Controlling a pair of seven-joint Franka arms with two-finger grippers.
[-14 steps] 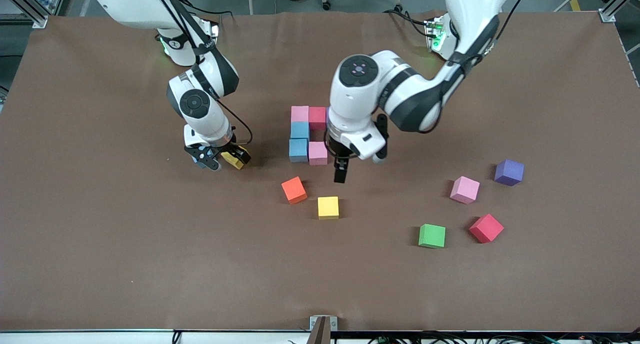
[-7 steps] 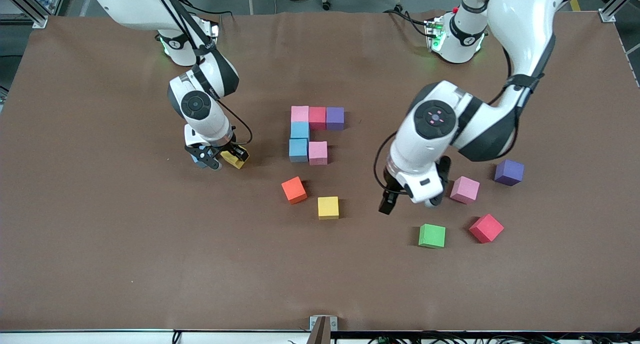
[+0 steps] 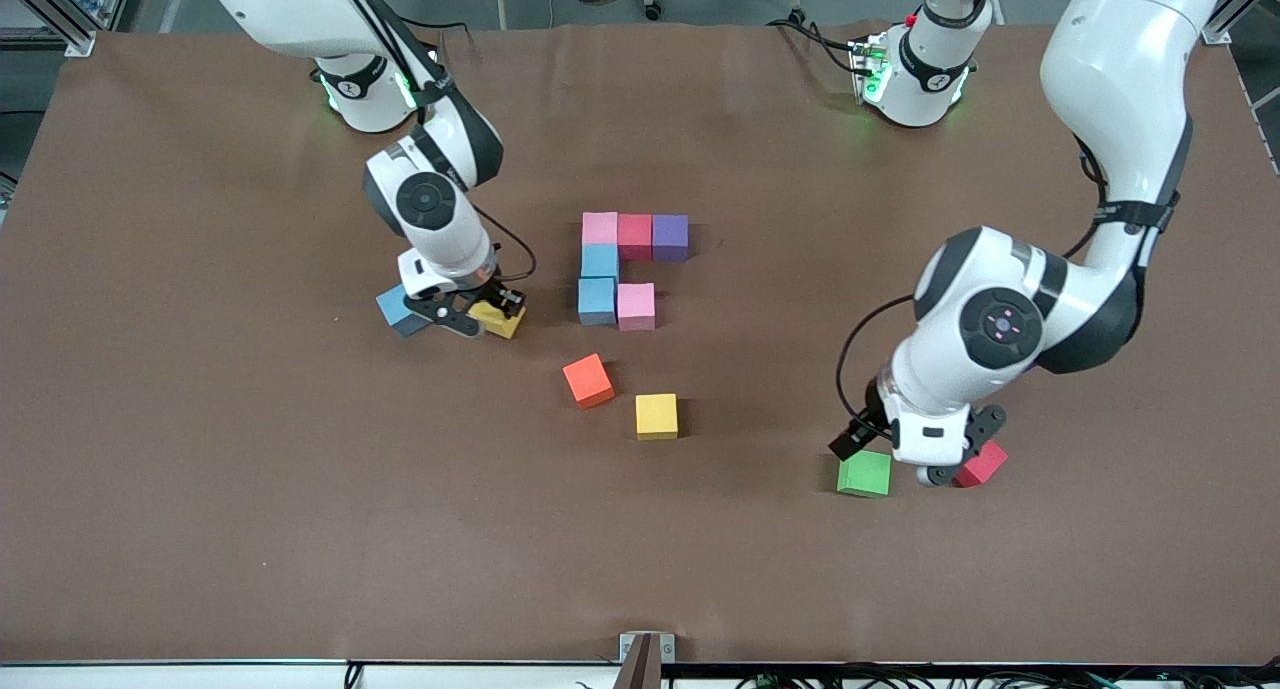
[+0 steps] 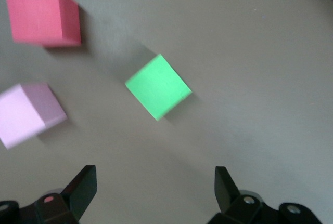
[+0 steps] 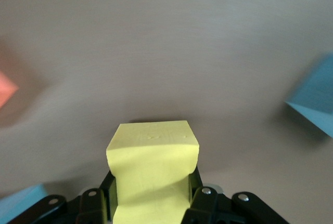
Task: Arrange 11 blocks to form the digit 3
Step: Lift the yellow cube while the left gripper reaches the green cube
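Note:
Several blocks form a joined figure (image 3: 618, 265) mid-table: a row of pink, red and purple, with two blue blocks and a pink one below it. My right gripper (image 3: 487, 315) (image 5: 152, 182) is shut on a yellow block (image 3: 502, 320) (image 5: 153, 169), squeezing it, low over the table beside a loose blue block (image 3: 396, 310). My left gripper (image 3: 915, 437) (image 4: 156, 174) hangs open over bare table between the green block (image 3: 864, 472) (image 4: 157, 86) and a red block (image 3: 988, 463) (image 4: 41, 15). The left wrist view also shows a pink block (image 4: 26, 112), which the left arm hides in the front view.
An orange block (image 3: 588, 380) and a second yellow block (image 3: 656, 415) lie loose, nearer the front camera than the figure. The brown table (image 3: 250, 489) stretches wide toward the front camera's edge.
My left arm swung away from the figure, where a purple block now ends the top row, to the green and red blocks. My right gripper shut on the yellow block and shifted toward the figure.

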